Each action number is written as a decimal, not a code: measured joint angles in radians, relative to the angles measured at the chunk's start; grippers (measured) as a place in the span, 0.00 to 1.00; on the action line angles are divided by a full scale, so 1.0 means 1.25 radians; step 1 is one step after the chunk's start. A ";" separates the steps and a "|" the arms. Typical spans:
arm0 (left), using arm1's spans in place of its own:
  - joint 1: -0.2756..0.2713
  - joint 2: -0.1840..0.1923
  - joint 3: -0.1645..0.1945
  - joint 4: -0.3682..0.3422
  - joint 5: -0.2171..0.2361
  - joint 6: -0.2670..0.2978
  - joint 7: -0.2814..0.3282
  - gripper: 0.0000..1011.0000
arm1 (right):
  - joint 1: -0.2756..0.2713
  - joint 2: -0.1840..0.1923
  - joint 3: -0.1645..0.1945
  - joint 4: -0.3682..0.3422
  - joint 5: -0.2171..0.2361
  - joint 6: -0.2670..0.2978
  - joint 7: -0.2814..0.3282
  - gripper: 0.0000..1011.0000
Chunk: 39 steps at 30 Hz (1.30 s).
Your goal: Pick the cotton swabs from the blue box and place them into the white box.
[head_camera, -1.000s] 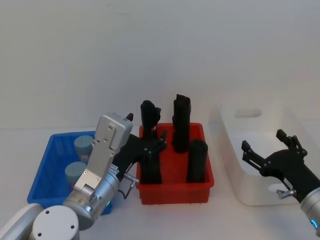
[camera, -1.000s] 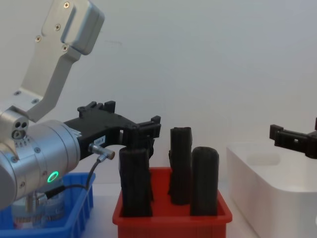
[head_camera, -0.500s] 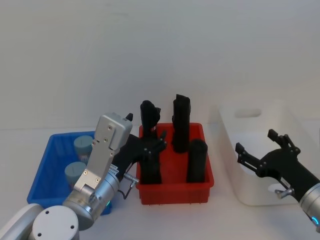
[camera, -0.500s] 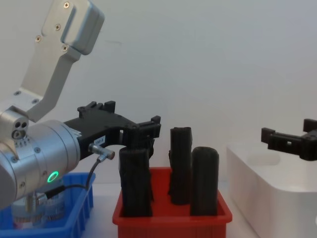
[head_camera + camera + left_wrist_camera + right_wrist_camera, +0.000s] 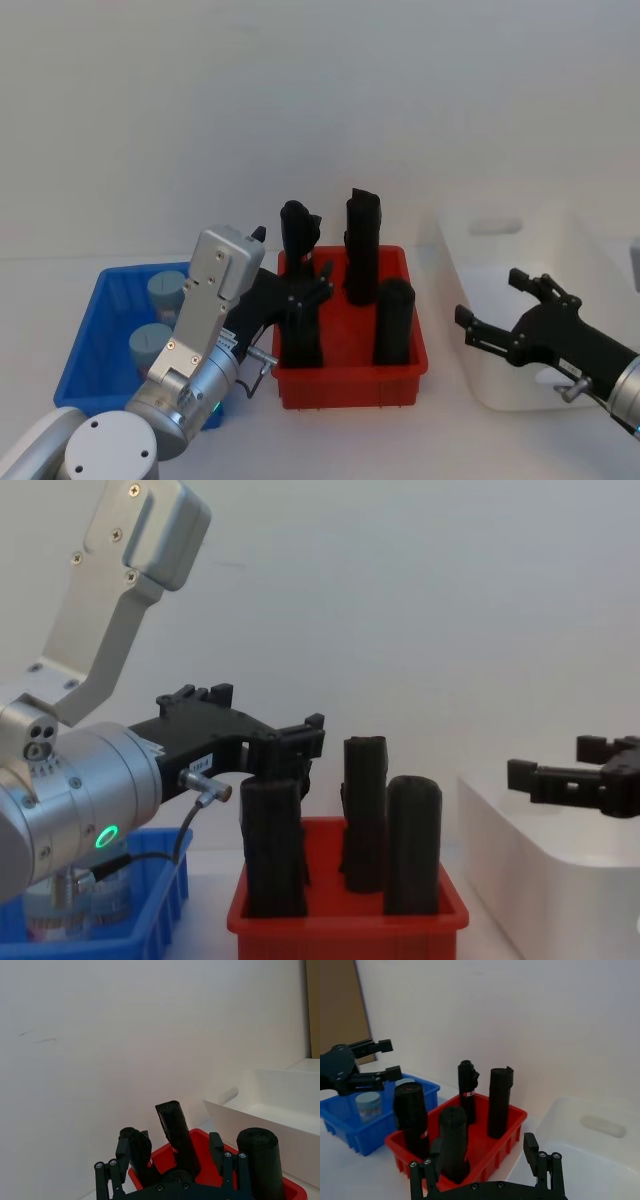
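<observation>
Pre-grasp: left end effector (image 5: 322, 280) (near blue box (image 5: 85, 340)) and right end effector (image 5: 487, 296) (at white box (image 5: 500, 395)) are held open, empty; cotton swabs (image 5: 167, 288) to be reached next.

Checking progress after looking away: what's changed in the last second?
The open right gripper moved left over the white box, toward the red bin. The left gripper, swabs and blue box stayed put.

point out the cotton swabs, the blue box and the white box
cotton swabs (image 5: 150, 343): head view, on the lid of the nearer tub
blue box (image 5: 95, 335): head view, on its left inner wall
white box (image 5: 497, 388): head view, on its front wall
</observation>
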 joint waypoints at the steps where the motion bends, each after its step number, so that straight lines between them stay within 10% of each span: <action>1: 0.000 0.000 0.000 0.000 0.000 0.000 0.000 0.99 | 0.004 0.001 0.001 0.003 0.000 0.006 0.013 0.99; 19: 0.000 0.000 0.000 0.000 0.000 0.000 0.000 0.99 | 0.141 -0.023 -0.032 0.122 -0.065 0.065 0.229 0.99; 39: 0.000 0.000 0.000 0.000 0.000 0.000 0.000 0.99 | 0.231 -0.088 -0.093 0.234 -0.172 0.025 0.229 0.99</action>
